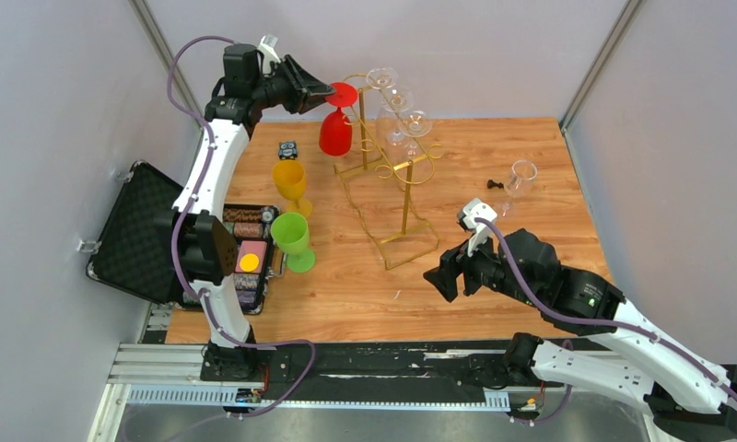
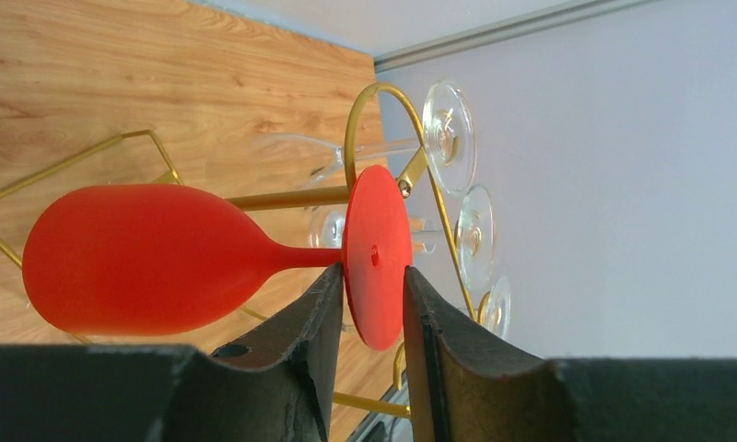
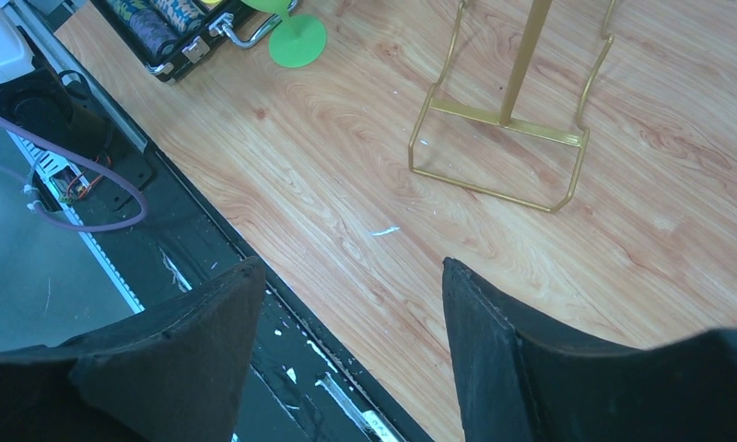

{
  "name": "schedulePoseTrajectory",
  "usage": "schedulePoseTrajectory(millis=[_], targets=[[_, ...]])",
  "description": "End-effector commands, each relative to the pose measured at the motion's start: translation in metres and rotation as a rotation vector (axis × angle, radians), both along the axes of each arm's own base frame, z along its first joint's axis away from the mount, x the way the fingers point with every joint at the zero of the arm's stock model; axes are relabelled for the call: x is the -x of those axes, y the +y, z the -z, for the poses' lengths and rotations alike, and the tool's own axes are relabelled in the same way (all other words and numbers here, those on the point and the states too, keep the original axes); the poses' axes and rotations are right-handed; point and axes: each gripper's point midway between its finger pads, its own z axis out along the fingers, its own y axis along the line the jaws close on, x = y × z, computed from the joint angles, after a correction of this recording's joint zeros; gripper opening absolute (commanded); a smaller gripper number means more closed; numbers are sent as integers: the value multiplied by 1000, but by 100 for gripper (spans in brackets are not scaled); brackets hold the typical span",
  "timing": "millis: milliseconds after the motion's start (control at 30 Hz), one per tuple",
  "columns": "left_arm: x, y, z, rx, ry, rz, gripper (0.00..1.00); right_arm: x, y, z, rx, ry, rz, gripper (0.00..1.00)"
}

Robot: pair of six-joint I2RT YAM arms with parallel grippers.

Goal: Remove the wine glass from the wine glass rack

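The gold wire wine glass rack [image 1: 407, 184] stands mid-table, with three clear glasses [image 1: 391, 120] hanging upside down from its upper arms. A red wine glass [image 1: 335, 132] hangs bowl-down at the rack's left side. My left gripper [image 1: 333, 92] is closing on its round foot [image 2: 376, 253], one finger at each face of the disc. The stem and bowl [image 2: 134, 258] stick out to the left, and a gold loop [image 2: 374, 92] sits just behind the foot. I cannot tell whether the glass still touches the rack. My right gripper [image 1: 436, 276] is open and empty, well above the table.
A yellow glass [image 1: 289, 180] and a green glass [image 1: 291, 235] stand left of the rack. An open black case [image 1: 144, 230] with chips lies at the left edge. A clear glass [image 1: 521, 175] and a small black piece [image 1: 497, 184] sit far right. The rack base [image 3: 494, 120] shows in the right wrist view.
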Motion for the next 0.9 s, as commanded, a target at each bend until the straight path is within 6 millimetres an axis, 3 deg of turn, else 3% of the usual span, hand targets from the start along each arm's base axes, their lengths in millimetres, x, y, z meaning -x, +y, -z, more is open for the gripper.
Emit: schedulePoseTrajectory(millis=[0,567,867], targets=[[2,-8,-13,22,-47,32,35,1,-2,-14,-49,-15,8,69],[3,-9,-17,23,-54,44,0,3,-3,-17,-60,-8,10,66],[4,-8,-32,15,-82,42,0,3,-3,-19,-61,-10,11,65]])
